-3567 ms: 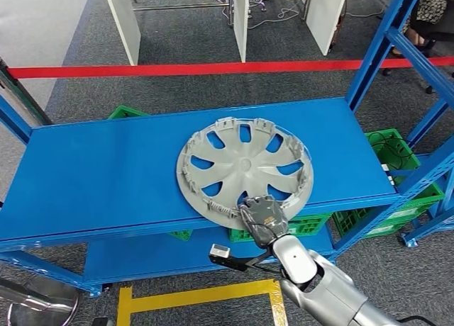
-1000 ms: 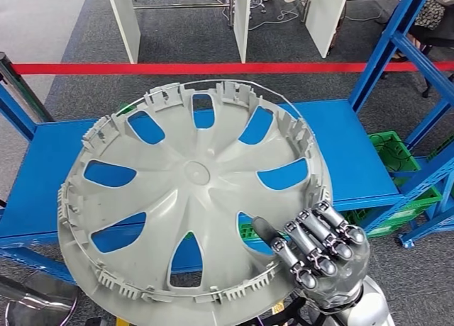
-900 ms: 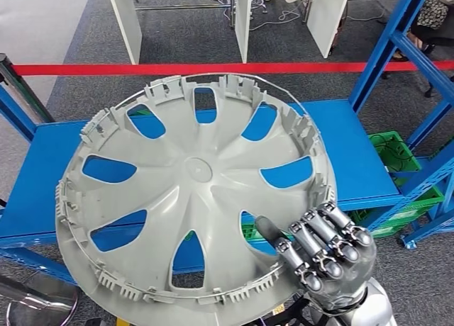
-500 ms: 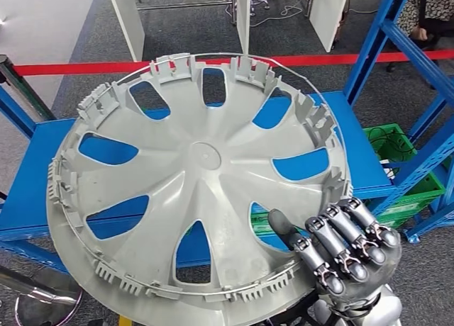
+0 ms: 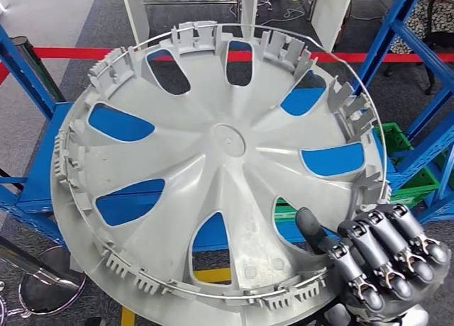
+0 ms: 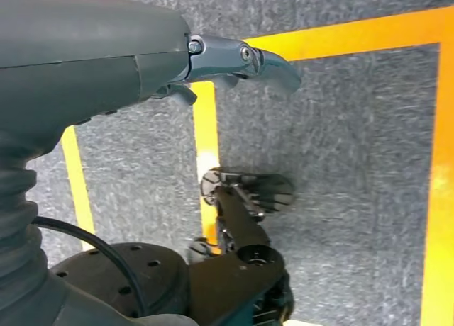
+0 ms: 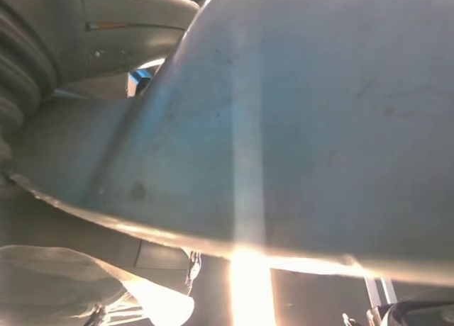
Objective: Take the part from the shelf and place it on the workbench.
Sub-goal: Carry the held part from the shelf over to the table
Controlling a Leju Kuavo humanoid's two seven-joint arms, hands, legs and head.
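The part is a large grey wheel cover (image 5: 225, 170) with spoke cut-outs and clips round its rim. It is lifted off the blue shelf (image 5: 45, 163) and hangs close under my head camera, inner side up and tilted. My right hand (image 5: 383, 262) grips its near right rim, thumb on top and fingers curled under the edge. In the right wrist view the cover's smooth underside (image 7: 300, 127) lies right against the right hand (image 7: 118, 21). My left hand (image 6: 160, 57) hangs low over the floor and holds nothing, a finger stretched out.
Blue shelf uprights (image 5: 388, 39) rise at the right, with green crates (image 5: 409, 177) below them. A red tape line (image 5: 64, 53) and white table legs (image 5: 136, 10) lie beyond the shelf. Yellow floor tape (image 6: 206, 142) marks the grey carpet under me.
The wheel cover has left the shelf and come up towards the camera in my right hand, growing larger in view. The whole view has shifted a little as well.
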